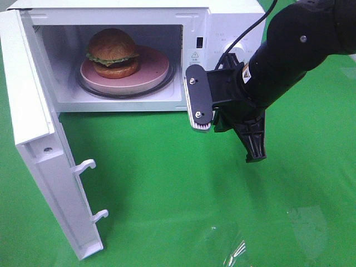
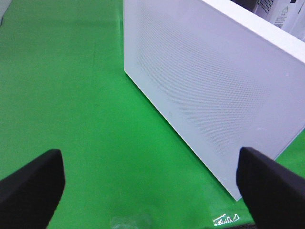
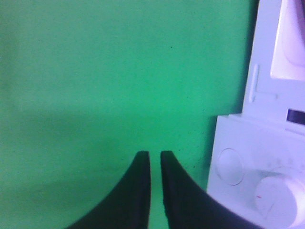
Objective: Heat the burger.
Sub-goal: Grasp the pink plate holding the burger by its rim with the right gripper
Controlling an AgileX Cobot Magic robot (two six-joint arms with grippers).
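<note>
Burger [image 1: 113,53] upright on plate [image 1: 153,75]; right hand [image 3: 155,155] seemingly near-closed, left hand [image 2: 147,181] wide.

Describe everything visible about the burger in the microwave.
The burger is round, with a glossy golden-brown top bun, a frilly green lettuce edge, a dark brown patty and a bottom bun beneath. It sits upright and looks whole, resting on a round pink plate, toward that plate's left side. The plate lies on the turntable inside the white microwave, whose door stands wide open. Only the plate touches it; neither gripper is on it. It shows only in the exterior high view.
</note>
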